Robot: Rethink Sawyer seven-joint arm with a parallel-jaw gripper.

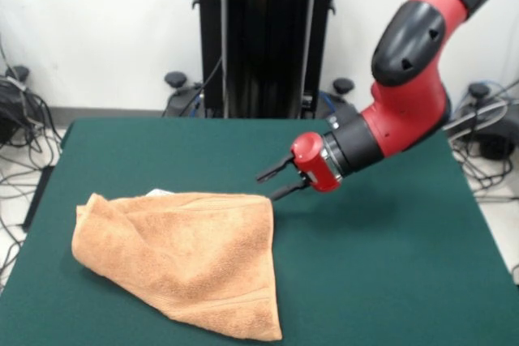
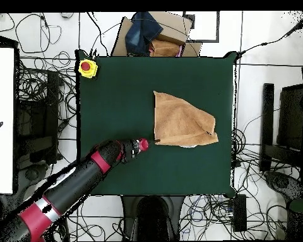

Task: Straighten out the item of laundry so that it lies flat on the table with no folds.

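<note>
The tan-orange towel [image 1: 182, 257] lies on the left half of the dark green table [image 1: 389, 265], folded over itself into a rough wedge with rumpled layers. A small whitish tag [image 1: 158, 192] peeks out at its far edge. My gripper [image 1: 267, 186] hangs just above the table at the towel's far right corner, pointing at it. Its two black fingers [image 1: 276, 169] are spread apart with nothing between them. In the overhead view the towel [image 2: 179, 120] lies right of the table's [image 2: 116, 94] centre, and the gripper [image 2: 148, 144] sits just off its lower left corner.
A yellow box with a red button [image 2: 87, 67] stands on the table's corner. A cardboard box holding dark blue cloth [image 2: 155, 34] stands beyond the table's edge. The black pedestal [image 1: 263, 38] stands behind the table. Cables lie on the floor around it.
</note>
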